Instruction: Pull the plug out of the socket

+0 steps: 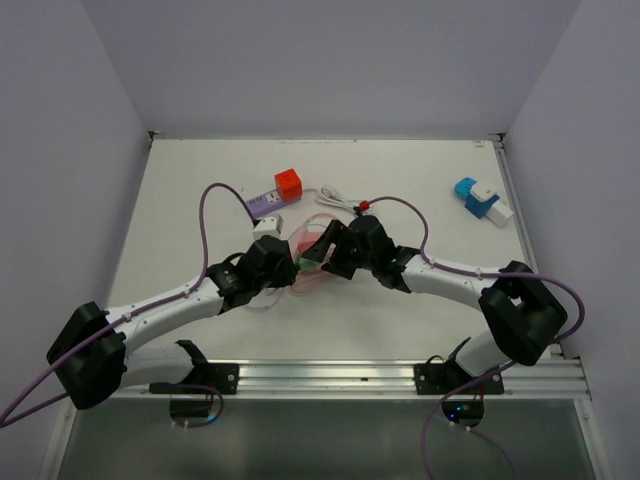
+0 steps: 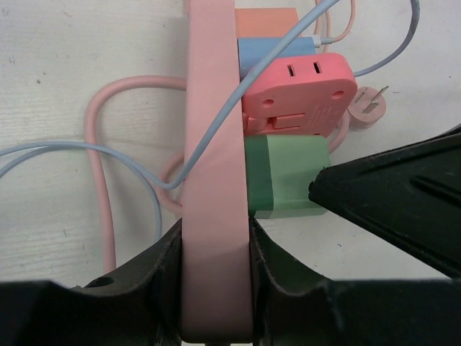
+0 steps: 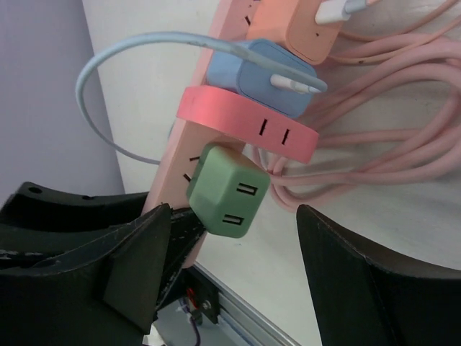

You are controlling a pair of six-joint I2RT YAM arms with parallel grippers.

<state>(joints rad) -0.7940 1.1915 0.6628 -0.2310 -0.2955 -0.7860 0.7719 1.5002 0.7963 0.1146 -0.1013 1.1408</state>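
Note:
A pink power strip (image 2: 212, 180) is held up over the table's middle (image 1: 305, 240). A green cube plug (image 2: 284, 176) sits in its near socket and also shows in the right wrist view (image 3: 229, 189). A pink adapter (image 2: 302, 90), a blue plug (image 2: 270, 54) and an orange plug (image 2: 266, 20) sit further along the strip. My left gripper (image 2: 215, 281) is shut on the strip's near end. My right gripper (image 3: 234, 229) is open, with one finger on either side of the green plug and neither touching it. One of its fingers (image 2: 389, 194) shows beside the plug in the left wrist view.
A purple power strip (image 1: 265, 203) with a red cube plug (image 1: 288, 184) lies behind, with a white adapter (image 1: 268, 226) near it. A blue-and-white plug pair (image 1: 478, 198) sits at the far right. The pink cable (image 3: 374, 144) is coiled beside the strip.

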